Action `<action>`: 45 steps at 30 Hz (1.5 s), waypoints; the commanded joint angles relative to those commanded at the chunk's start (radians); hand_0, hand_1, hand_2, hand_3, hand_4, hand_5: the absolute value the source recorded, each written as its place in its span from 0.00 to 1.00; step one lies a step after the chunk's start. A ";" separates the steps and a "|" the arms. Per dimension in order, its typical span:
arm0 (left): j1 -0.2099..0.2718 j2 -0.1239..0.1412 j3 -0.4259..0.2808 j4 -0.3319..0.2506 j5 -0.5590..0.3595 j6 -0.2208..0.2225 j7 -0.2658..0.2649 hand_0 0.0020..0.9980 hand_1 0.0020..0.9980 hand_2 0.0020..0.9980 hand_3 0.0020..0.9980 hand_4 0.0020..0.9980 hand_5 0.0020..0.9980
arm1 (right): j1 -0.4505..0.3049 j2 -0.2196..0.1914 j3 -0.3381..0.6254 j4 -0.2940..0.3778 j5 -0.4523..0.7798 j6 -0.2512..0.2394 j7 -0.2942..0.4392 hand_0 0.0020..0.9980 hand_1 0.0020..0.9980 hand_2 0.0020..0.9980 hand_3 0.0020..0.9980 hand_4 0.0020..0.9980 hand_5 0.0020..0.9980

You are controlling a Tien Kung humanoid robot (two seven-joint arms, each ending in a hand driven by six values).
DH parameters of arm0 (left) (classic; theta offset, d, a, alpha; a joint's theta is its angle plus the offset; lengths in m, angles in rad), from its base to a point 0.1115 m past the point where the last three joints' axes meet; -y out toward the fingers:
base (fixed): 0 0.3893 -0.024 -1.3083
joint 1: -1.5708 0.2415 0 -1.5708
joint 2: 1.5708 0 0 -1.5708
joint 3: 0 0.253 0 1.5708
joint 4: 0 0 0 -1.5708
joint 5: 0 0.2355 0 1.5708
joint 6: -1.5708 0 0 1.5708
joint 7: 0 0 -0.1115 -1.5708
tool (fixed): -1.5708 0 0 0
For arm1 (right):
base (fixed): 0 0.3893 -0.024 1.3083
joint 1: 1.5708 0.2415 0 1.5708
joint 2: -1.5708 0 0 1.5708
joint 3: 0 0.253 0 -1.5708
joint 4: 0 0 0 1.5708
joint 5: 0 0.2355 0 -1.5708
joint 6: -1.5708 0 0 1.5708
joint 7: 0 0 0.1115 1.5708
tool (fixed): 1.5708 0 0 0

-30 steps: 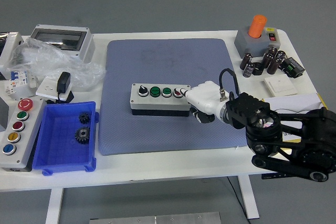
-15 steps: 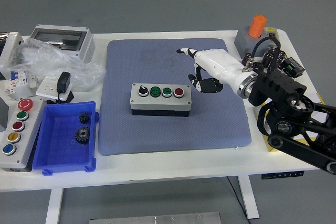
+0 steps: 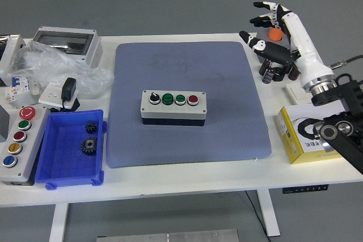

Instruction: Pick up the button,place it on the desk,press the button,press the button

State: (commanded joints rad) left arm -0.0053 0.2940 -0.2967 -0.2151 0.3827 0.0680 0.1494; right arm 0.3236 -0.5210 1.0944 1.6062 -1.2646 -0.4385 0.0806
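Observation:
A grey button box [image 3: 173,106] with a black base sits in the middle of the blue mat [image 3: 187,72]. It carries a black-and-white selector knob, two green buttons and a red button [image 3: 193,100] in a row. My right hand [image 3: 266,24] is raised at the far right, above the table's back right corner, well clear of the box. Its fingers are spread and hold nothing. My left arm is out of view.
A blue bin [image 3: 69,150] with two gears stands at the front left. A tall button panel [image 3: 17,143] lies at the left edge. A yellow box [image 3: 309,134] sits at the right. Black capacitors [image 3: 278,72] and an orange-topped grey block [image 3: 276,33] are at the back right.
My right hand has left the red button end of the box, lifted and swung back to the right, up over the table's back right corner, with fingers spread.

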 joint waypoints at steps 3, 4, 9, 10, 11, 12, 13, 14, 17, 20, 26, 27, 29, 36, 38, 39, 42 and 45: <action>0.000 -0.003 -0.003 0.000 0.002 -0.001 0.001 0.62 0.63 0.56 0.60 0.57 0.32 | -0.062 -0.001 0.087 -0.015 0.077 0.000 0.077 0.71 0.68 0.71 0.79 0.94 0.53; 0.001 -0.003 -0.004 0.000 0.003 -0.001 0.000 0.62 0.63 0.56 0.60 0.57 0.32 | -0.078 -0.002 0.114 -0.019 0.101 0.001 0.099 0.71 0.68 0.71 0.79 0.94 0.53; 0.004 0.002 -0.001 0.000 -0.003 0.000 0.001 0.62 0.63 0.56 0.60 0.57 0.32 | -0.136 -0.012 0.247 -0.033 0.217 0.006 0.208 0.73 0.71 0.77 0.82 1.00 0.66; 0.005 0.002 0.001 0.000 -0.005 0.000 0.001 0.62 0.63 0.56 0.60 0.57 0.32 | -0.146 -0.016 0.274 -0.033 0.233 0.007 0.222 0.73 0.71 0.77 0.82 1.00 0.66; 0.006 0.002 0.004 0.000 -0.007 0.000 0.001 0.62 0.63 0.56 0.60 0.57 0.32 | -0.154 -0.019 0.295 -0.032 0.238 0.007 0.227 0.73 0.71 0.77 0.82 1.00 0.66; 0.006 0.002 0.006 0.001 -0.009 -0.001 0.002 0.62 0.63 0.56 0.60 0.57 0.32 | -0.163 -0.023 0.320 -0.031 0.235 0.007 0.228 0.73 0.71 0.77 0.82 1.00 0.66; 0.008 0.001 0.007 0.001 -0.012 -0.002 0.002 0.62 0.63 0.57 0.60 0.57 0.32 | -0.172 -0.027 0.342 -0.029 0.227 0.008 0.225 0.76 0.74 0.81 0.85 1.00 0.72; 0.010 0.000 0.008 0.001 -0.015 -0.003 0.004 0.62 0.63 0.57 0.60 0.57 0.32 | -0.182 -0.032 0.364 -0.025 0.210 0.010 0.212 0.76 0.74 0.81 0.85 1.00 0.72; 0.015 -0.002 0.002 0.001 -0.017 -0.006 0.006 0.62 0.63 0.57 0.60 0.57 0.32 | -0.198 -0.045 0.390 -0.007 0.143 0.039 0.155 0.76 0.74 0.81 0.85 1.00 0.72; 0.023 -0.004 0.011 0.004 -0.034 -0.009 0.011 0.62 0.63 0.57 0.60 0.57 0.32 | -0.207 -0.058 0.350 0.017 0.040 0.106 0.061 0.76 0.75 0.81 0.85 1.00 0.81; 0.023 0.002 0.010 0.005 -0.031 -0.037 0.057 0.62 0.63 0.57 0.60 0.58 0.32 | -0.204 -0.053 0.295 0.037 -0.165 0.196 -0.115 0.83 0.83 0.88 0.94 1.00 0.81; 0.021 0.003 0.007 0.004 -0.026 -0.043 0.067 0.62 0.63 0.57 0.60 0.58 0.32 | -0.204 -0.052 0.294 0.039 -0.191 0.206 -0.138 0.83 0.83 0.88 0.94 1.00 0.81; 0.018 0.005 0.002 0.003 -0.022 -0.060 0.089 0.62 0.63 0.57 0.60 0.58 0.32 | -0.205 -0.055 0.288 0.040 -0.245 0.243 -0.193 0.83 0.83 0.88 0.94 1.00 0.81; 0.032 0.008 0.031 0.007 -0.062 -0.109 0.161 0.62 0.63 0.57 0.60 0.58 0.33 | -0.211 -0.053 0.273 0.049 -0.399 0.365 -0.376 0.94 0.95 1.00 1.00 1.00 0.77; 0.033 0.008 0.039 0.008 -0.069 -0.117 0.174 0.63 0.64 0.59 0.61 0.58 0.33 | -0.212 -0.049 0.276 0.052 -0.403 0.343 -0.378 0.94 0.96 1.00 1.00 1.00 0.72; 0.033 0.009 0.038 0.008 -0.069 -0.120 0.179 0.63 0.64 0.59 0.61 0.58 0.33 | -0.214 -0.046 0.278 0.052 -0.394 0.334 -0.369 0.94 0.96 1.00 1.00 1.00 0.72; 0.029 0.010 0.046 0.007 -0.078 -0.164 0.220 0.63 0.64 0.59 0.61 0.58 0.33 | -0.219 -0.028 0.298 0.026 -0.304 0.333 -0.300 0.94 0.96 1.00 1.00 1.00 0.72; 0.026 0.006 0.061 0.006 -0.086 -0.204 0.263 0.63 0.65 0.62 0.62 0.58 0.34 | -0.221 -0.016 0.309 0.017 -0.207 0.333 -0.229 0.95 0.97 1.00 1.00 1.00 0.62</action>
State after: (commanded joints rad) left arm 0.0207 0.3004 -0.2362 -0.2088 0.2969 -0.1360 0.4127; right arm 0.1026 -0.5371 1.4036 1.6235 -1.4721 -0.1055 -0.1487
